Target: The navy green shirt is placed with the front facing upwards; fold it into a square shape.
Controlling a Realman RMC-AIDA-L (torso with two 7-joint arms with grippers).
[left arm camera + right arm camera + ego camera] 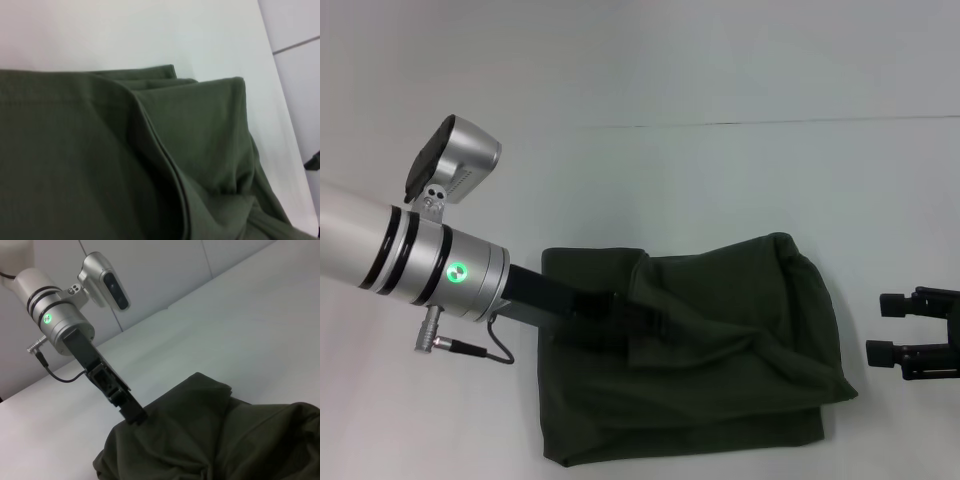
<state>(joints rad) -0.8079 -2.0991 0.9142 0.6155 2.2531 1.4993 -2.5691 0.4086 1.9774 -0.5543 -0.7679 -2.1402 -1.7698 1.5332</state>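
The navy green shirt [740,340] lies bunched and partly folded on the white table, with no lettering or collar showing. My left gripper [638,315] reaches in from the left and is open under a raised flap of the shirt, which drapes over its fingertips. In the right wrist view the left gripper [134,416] reaches the shirt [225,435] at its lifted edge. The left wrist view is filled by shirt folds and a hem [100,165]. My right gripper [880,328] stands open at the table's right side, apart from the cloth.
The white table [720,180] stretches behind and to both sides of the shirt. A thin seam line [770,123] crosses it at the back. The left arm's cable [480,350] hangs near the shirt's left edge.
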